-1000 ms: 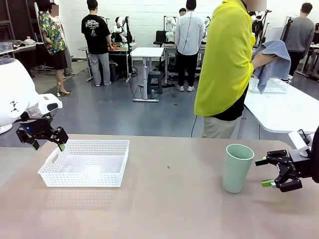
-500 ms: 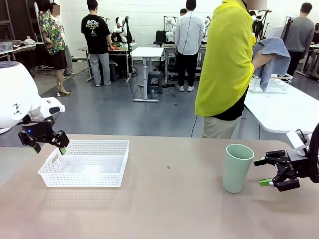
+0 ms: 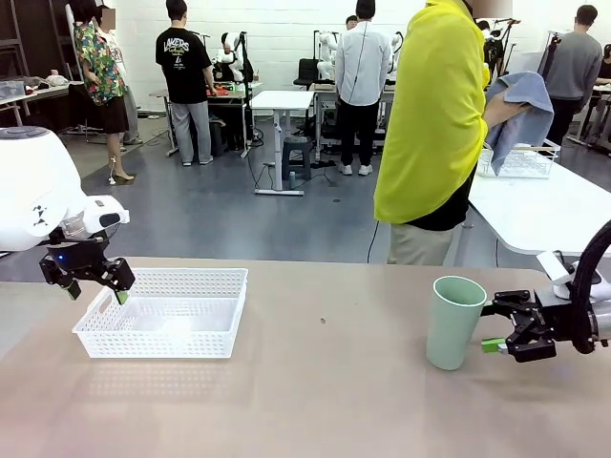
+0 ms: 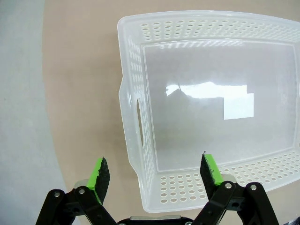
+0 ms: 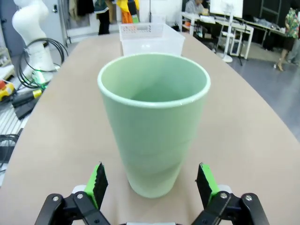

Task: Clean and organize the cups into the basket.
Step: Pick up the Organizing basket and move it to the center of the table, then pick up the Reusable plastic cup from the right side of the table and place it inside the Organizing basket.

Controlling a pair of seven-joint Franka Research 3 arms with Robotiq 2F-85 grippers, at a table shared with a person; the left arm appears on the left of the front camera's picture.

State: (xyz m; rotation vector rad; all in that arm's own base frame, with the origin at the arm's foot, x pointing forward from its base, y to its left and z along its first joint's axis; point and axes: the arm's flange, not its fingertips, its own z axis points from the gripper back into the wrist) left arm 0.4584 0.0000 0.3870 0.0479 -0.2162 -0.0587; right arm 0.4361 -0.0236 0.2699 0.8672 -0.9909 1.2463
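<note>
A pale mint green cup [image 3: 454,322] stands upright on the table at the right; in the right wrist view the cup [image 5: 153,122] rises just ahead of the fingers. My right gripper [image 3: 495,325] is open, level with the cup and close beside its right side, not touching; its fingers point at the cup, still short of it. The white lattice basket [image 3: 164,311] sits empty at the left. My left gripper [image 3: 94,284] hovers open over the basket's left end; in the left wrist view the gripper [image 4: 154,171] spans the basket [image 4: 140,154] rim by its handle cut-out.
A person in a yellow shirt [image 3: 434,124] stands at the far side, holding a grey-blue cloth [image 3: 523,113] around something. Behind, a white table holds a wire basket [image 3: 520,162]. Bare tabletop lies between the basket and the cup.
My right gripper has moved left toward the cup. My left gripper has shifted slightly down over the basket's left end. Both stayed open.
</note>
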